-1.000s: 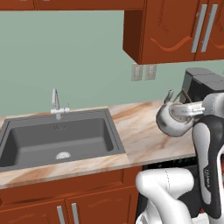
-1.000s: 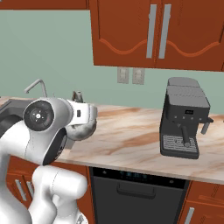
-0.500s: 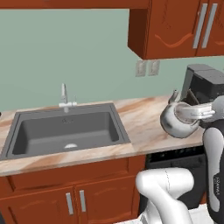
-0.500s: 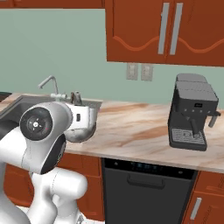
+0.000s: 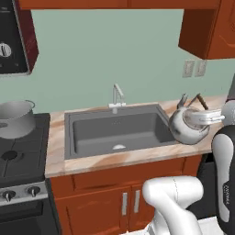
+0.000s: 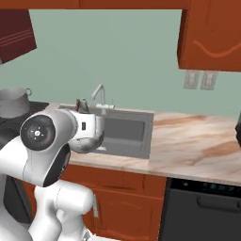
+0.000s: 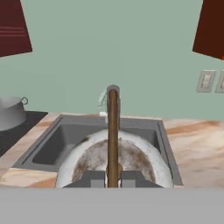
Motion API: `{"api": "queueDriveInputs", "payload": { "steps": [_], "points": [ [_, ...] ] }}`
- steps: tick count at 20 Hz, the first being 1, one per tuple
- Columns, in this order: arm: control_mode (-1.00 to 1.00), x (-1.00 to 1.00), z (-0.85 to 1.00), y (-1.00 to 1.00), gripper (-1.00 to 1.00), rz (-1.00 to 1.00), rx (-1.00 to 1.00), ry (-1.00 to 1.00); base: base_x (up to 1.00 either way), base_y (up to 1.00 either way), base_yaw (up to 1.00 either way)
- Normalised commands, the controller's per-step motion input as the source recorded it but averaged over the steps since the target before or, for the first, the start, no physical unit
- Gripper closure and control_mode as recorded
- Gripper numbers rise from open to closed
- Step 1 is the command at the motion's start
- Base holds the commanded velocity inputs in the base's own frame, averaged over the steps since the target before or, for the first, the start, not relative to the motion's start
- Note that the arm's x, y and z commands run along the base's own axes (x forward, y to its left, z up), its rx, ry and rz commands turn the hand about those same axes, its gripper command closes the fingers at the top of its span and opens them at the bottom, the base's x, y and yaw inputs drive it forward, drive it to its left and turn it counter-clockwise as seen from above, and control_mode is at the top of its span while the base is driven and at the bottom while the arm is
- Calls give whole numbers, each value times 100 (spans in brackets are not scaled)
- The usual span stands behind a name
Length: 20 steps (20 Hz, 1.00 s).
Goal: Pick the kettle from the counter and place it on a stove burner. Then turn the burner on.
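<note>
Right now you have the small, squat, shiny silver-white kettle [image 5: 187, 126] held off the beige marble-look counter [image 5: 56, 137] — it hangs in the air at the right end of the dark grey sink basin [image 5: 117, 131], carried by the two-finger gripper [image 7: 112, 176]. From the hand camera you can see the two dark finger tips [image 7: 92, 178] clenched on either side of the thin arched handle [image 7: 113, 131], which runs straight up between them over the kettle's rounded body. Its short spout points toward the silver faucet [image 5: 117, 95] at the back of the sink. Look to the far left of the left base camera and you find the black stove [image 5: 18, 156] — a large straight-sided grey steel pot [image 5: 15, 118] sits on its rear grate, and a round black burner cap [image 5: 9, 156] in front of it is bare, well apart from the kettle.
</note>
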Motion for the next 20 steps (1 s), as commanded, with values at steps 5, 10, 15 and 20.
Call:
{"api": "queueDriveInputs", "payload": {
  "steps": [5, 10, 15, 20],
  "points": [
    [100, 0, 0, 0, 100, 0, 0, 0, -3, 100, 0],
    [100, 0, 0, 0, 100, 0, 0, 0, -8, 100, 0],
    [100, 0, 0, 0, 100, 0, 0, 0, 0, 100, 0],
    [100, 0, 0, 0, 100, 0, 0, 0, 0, 61, 0]
  ]
}}
